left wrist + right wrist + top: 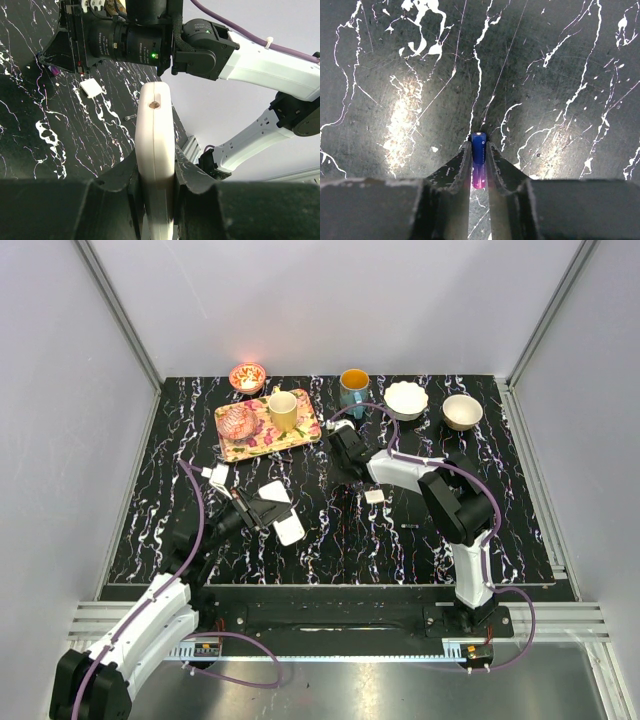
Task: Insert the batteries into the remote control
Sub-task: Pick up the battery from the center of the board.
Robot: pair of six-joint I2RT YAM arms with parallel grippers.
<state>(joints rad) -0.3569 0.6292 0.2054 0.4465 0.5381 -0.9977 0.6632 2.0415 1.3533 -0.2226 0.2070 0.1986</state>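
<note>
My left gripper (270, 512) is shut on the white remote control (290, 528) and holds it on edge. In the left wrist view the remote (155, 125) stands edge-on between the jaws (155, 172). My right gripper (347, 470) points down at the black marbled table just right of the tray. In the right wrist view it (479, 152) is shut on a purplish-blue battery (479, 142), whose tip is close to the table. That battery's purple end shows in the left wrist view (54, 71). Another battery lies on the table, right of the white cover.
A small white square cover (374, 496) lies near the right arm's wrist. Small white pieces (215, 475) lie left of the remote. A floral tray (300, 435) holds a pink bowl and a yellow cup. An orange bowl (247, 377), a teal mug (353, 388) and two bowls (406, 400) line the back.
</note>
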